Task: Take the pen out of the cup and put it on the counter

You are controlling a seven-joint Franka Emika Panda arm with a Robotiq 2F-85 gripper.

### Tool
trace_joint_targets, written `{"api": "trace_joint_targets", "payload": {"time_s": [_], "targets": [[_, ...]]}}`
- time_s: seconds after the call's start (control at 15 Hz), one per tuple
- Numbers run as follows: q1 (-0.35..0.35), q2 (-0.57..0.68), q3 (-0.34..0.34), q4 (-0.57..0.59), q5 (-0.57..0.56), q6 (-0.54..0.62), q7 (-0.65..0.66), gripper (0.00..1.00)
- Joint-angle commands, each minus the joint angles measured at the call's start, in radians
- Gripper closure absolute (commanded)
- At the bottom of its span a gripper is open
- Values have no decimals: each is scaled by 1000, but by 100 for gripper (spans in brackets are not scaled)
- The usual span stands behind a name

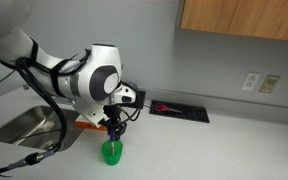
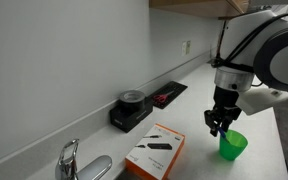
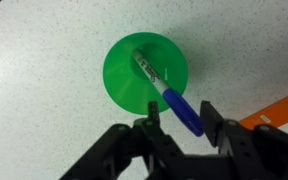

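Observation:
A green cup [image 3: 144, 72] stands on the white speckled counter [image 3: 44, 90]. A pen [image 3: 167, 97] with a blue cap leans out of it, its cap end pointing toward my fingers. My gripper [image 3: 180, 117] is open just above the cup, and the pen's blue cap lies between the two fingertips, not clamped. In both exterior views the gripper [image 1: 112, 128] [image 2: 217, 122] hangs straight down over the green cup [image 1: 111, 152] [image 2: 232, 146]. The pen's blue cap can be made out there.
An orange box with a black item [image 2: 154, 152] lies next to the cup. A sink [image 1: 24, 125] with a faucet [image 2: 69, 160] is beside it. A black box [image 2: 130, 108] and a black tray [image 1: 179, 109] sit along the wall.

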Motion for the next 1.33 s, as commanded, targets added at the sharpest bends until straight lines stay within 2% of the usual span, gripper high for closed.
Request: {"api": "trace_joint_targets", "payload": {"time_s": [0.0, 0.13, 0.2, 0.53, 0.87, 1.0, 1.27], "targets": [[16, -114, -16, -43, -6, -46, -10, 81], [11, -148, -13, -48, -3, -56, -12, 97], [8, -162, -12, -48, 0, -66, -14, 100], [-9, -260, -22, -44, 8, -125, -36, 97], [-72, -315, -47, 19, -35, -196, -23, 97], [-111, -303, -51, 56, -76, -218, -15, 97], [-158, -166, -49, 116, -167, -198, 30, 97]]}}
